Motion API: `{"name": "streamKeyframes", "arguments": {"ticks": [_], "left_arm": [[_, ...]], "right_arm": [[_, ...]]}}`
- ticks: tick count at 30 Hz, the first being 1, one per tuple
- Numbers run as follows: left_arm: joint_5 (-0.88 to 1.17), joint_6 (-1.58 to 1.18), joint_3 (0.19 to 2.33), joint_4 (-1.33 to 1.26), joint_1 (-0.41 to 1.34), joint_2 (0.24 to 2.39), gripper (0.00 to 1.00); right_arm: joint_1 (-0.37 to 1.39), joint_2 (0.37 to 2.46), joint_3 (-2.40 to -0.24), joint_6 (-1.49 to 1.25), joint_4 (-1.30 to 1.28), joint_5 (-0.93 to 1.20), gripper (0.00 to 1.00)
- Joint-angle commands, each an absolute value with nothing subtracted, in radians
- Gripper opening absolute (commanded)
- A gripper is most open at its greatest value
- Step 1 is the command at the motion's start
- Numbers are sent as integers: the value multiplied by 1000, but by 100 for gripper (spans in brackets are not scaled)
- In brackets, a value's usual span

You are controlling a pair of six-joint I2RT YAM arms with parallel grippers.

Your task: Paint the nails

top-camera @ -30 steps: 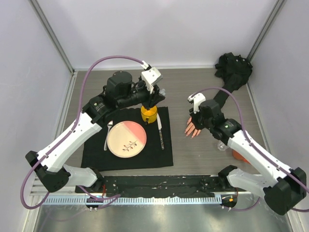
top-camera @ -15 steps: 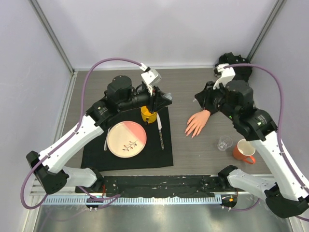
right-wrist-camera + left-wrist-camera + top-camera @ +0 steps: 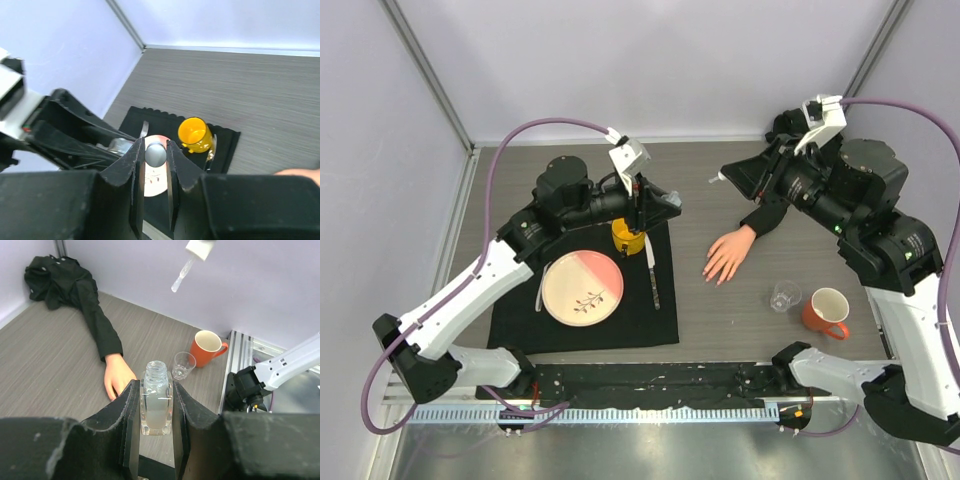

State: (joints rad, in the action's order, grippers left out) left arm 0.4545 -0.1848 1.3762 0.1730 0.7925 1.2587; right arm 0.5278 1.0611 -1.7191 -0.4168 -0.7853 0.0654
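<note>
Mannequin hand (image 3: pixel 728 255) lies flat on the worktop (image 3: pixel 720 330), fingers spread and pointing toward the arm bases. The nails (image 3: pixel 716 273) are at those fingertips, too small to show any paint. Black sleeve (image 3: pixel 772 208) runs from the hand's wrist away to a bunched heap in the far corner.

Left jaws pinch a small clear bottle (image 3: pixel 156 410), upright, neck open with no cap. It is held up in the air, well apart from the hand on its left-arm side. There is pale liquid inside.

Right jaws are pressed onto the brush cap (image 3: pixel 155 154), a round grey top showing between them. The brush wand (image 3: pixel 717 180) hangs in the air beyond the hand's wrist end, not touching the hand or the bottle. In the left wrist view the wand (image 3: pixel 181 279) is above the hand, tip down.

A yellow cup (image 3: pixel 629 238), a plate (image 3: pixel 582 287) and a knife (image 3: pixel 652 275) sit on a black mat (image 3: pixel 520 320), all on the hand's left-arm side. A clear glass (image 3: pixel 784 296) stands near the hand on its right-arm side, between the hand and an orange mug (image 3: pixel 828 312).
</note>
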Motion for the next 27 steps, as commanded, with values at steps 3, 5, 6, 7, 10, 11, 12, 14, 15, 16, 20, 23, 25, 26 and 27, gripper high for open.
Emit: {"name": "streamKeyframes", "arguments": {"ticks": [3, 5, 6, 7, 10, 11, 12, 14, 15, 16, 20, 23, 25, 26, 27], "left_arm": [[540, -181, 1436, 133, 795, 1281, 0], [573, -158, 1436, 143, 795, 1279, 0], [586, -147, 1430, 149, 795, 1273, 0], [597, -118, 1425, 158, 795, 1270, 0], [638, -71, 1410, 179, 795, 1256, 0], [641, -45, 1408, 183, 795, 1253, 0], [643, -32, 1405, 190, 795, 1246, 0], [644, -3, 1404, 201, 795, 1244, 0], [641, -3, 1407, 206, 795, 1243, 0], [641, -3, 1408, 209, 795, 1243, 0], [643, 29, 1413, 213, 795, 1246, 0], [640, 31, 1416, 212, 795, 1244, 0], [635, 37, 1417, 215, 795, 1246, 0], [637, 38, 1419, 218, 795, 1244, 0], [638, 41, 1422, 222, 795, 1247, 0]], "right_arm": [[526, 1147, -1839, -443, -819, 215, 1], [526, 1160, -1859, -451, -810, 235, 1], [526, 1163, -1865, -453, -807, 242, 1], [528, 1172, -1874, -456, -807, 253, 1], [526, 1210, -1937, -460, -841, 311, 1], [526, 1219, -1945, -462, -863, 324, 1], [526, 1221, -1951, -463, -873, 336, 1], [526, 1224, -1956, -463, -893, 357, 1], [526, 1224, -1957, -466, -899, 363, 1], [526, 1227, -1959, -468, -905, 370, 1], [528, 1243, -1951, -474, -946, 419, 1], [526, 1232, -1924, -476, -942, 410, 1], [526, 1226, -1914, -479, -937, 402, 1], [528, 1226, -1910, -483, -936, 403, 1], [526, 1226, -1907, -486, -931, 408, 1]]}}
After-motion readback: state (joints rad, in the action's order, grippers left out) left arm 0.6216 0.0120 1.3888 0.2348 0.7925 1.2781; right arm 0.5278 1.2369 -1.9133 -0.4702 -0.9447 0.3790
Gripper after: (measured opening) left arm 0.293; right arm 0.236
